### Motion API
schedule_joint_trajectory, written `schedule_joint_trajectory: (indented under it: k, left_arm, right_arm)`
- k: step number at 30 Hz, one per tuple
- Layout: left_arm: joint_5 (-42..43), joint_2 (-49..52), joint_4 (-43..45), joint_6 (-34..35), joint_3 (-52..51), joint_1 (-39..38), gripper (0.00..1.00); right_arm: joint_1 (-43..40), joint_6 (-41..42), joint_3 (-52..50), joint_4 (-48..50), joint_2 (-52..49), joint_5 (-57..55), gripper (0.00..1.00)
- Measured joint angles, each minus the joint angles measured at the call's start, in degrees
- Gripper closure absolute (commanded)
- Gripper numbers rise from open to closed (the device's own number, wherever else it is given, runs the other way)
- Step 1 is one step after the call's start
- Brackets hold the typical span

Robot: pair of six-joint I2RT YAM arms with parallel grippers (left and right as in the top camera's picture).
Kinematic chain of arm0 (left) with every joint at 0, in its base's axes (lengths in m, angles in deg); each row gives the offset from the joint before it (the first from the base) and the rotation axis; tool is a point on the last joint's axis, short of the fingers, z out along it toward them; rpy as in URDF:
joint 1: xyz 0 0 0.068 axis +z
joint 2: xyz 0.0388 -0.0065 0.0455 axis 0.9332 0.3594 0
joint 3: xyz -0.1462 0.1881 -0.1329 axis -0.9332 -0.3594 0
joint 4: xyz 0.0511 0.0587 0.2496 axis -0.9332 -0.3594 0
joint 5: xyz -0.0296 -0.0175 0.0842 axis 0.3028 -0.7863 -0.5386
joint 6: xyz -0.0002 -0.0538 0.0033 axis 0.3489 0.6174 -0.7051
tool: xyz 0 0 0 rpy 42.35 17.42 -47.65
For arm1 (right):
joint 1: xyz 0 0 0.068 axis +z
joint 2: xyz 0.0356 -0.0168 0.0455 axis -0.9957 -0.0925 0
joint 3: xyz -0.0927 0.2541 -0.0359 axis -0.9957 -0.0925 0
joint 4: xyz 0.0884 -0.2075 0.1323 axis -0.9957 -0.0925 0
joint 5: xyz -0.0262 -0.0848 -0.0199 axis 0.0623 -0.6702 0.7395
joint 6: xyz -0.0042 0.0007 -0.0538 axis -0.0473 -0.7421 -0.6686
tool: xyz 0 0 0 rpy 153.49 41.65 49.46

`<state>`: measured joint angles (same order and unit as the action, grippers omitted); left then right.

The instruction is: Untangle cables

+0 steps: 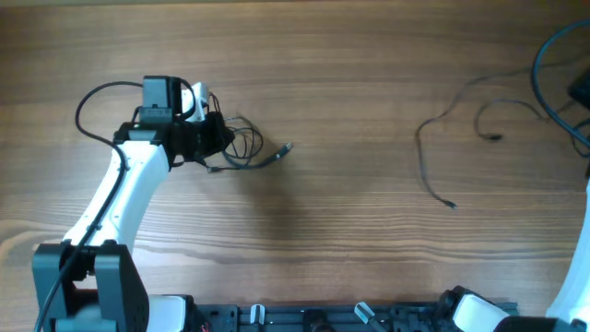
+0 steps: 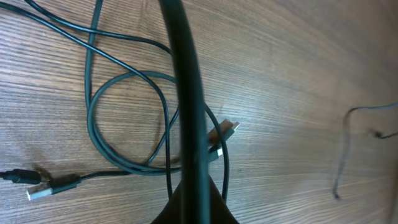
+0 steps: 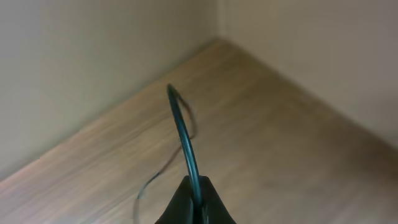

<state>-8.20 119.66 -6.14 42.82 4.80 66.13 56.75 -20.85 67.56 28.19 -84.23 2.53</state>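
- Wood-grain table (image 1: 369, 249): brown, streaky, matte, and it fills pretty much the whole overhead view.
- Left arm (image 1: 129, 194): smooth white shell with black joints, reaching in from the bottom-left corner.
- Loose cord (image 1: 426, 161): thin, black and squiggly, lying flat on the right half of the wood, well apart from the left gripper.
- Tangle (image 1: 244, 148): a few thin, dark, rubbery cords in round overlapping loops, left of centre, right up against the left gripper.
- Left gripper (image 1: 214, 138): black, pinched together on one strand of the tangle. That strand runs blurry up the wrist view, with the loops spread on the table just past the tips.
- Right gripper (image 3: 194, 208): a dark wedge, closed on a dark cord (image 3: 185, 134) that arcs smoothly up and away from it.
- Silver plug (image 1: 288, 147): tiny, metallic, poking out of the tangle's far side.
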Motion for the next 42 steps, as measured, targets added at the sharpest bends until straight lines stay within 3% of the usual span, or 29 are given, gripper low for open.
schedule_joint_trajectory:
  k: [4,10,12,14,15,21,24,26,28,32,42]
  left_arm:
    - [-1.5,0.0,0.0,0.0,0.0,-2.1,0.96]
    - [-1.9,0.0,-1.0,0.0,0.0,-2.8,0.96]
    - [-2.0,0.0,-1.1,0.0,0.0,-2.8,0.96]
    - [-2.1,0.0,-1.1,0.0,0.0,-2.8,0.96]
    - [-2.1,0.0,-1.1,0.0,0.0,-2.8,0.96]
    - [-2.3,0.0,-1.1,0.0,0.0,-2.8,0.96]
    - [-2.3,0.0,-1.1,0.0,0.0,-2.8,0.96]
    - [-2.3,0.0,-1.1,0.0,0.0,-2.8,0.96]
    - [-2.5,0.0,-1.0,0.0,0.0,-2.8,0.96]
    - [-2.6,-0.1,-1.1,0.0,0.0,-2.8,0.96]
    - [-2.7,-0.1,-1.1,0.0,0.0,-2.8,0.96]
  right_arm:
    - [0.0,0.7,0.2,-5.7,0.3,-5.9,0.96]
    - [-0.5,8.3,-1.0,-10.7,-6.4,-15.0,0.96]
    - [-1.3,9.2,-1.3,-10.4,-8.3,-15.6,0.64]
    - [-2.1,9.7,-1.3,-9.6,-9.1,-15.3,0.24]
    - [-2.3,9.8,-1.3,-9.0,-9.1,-14.1,0.18]
    - [-2.3,1.7,-1.3,-6.3,-9.1,15.1,0.27]
    - [-1.8,-0.6,-1.3,-9.8,-9.1,27.0,0.27]
    - [-0.9,-1.5,-1.3,-15.7,-9.1,30.5,0.33]
    - [-0.1,-1.7,-1.4,-21.0,-9.1,29.8,0.35]
    - [1.1,3.1,-2.2,-32.2,-9.2,16.9,0.35]
    - [1.1,11.9,-13.9,-27.6,-9.2,-1.5,0.38]
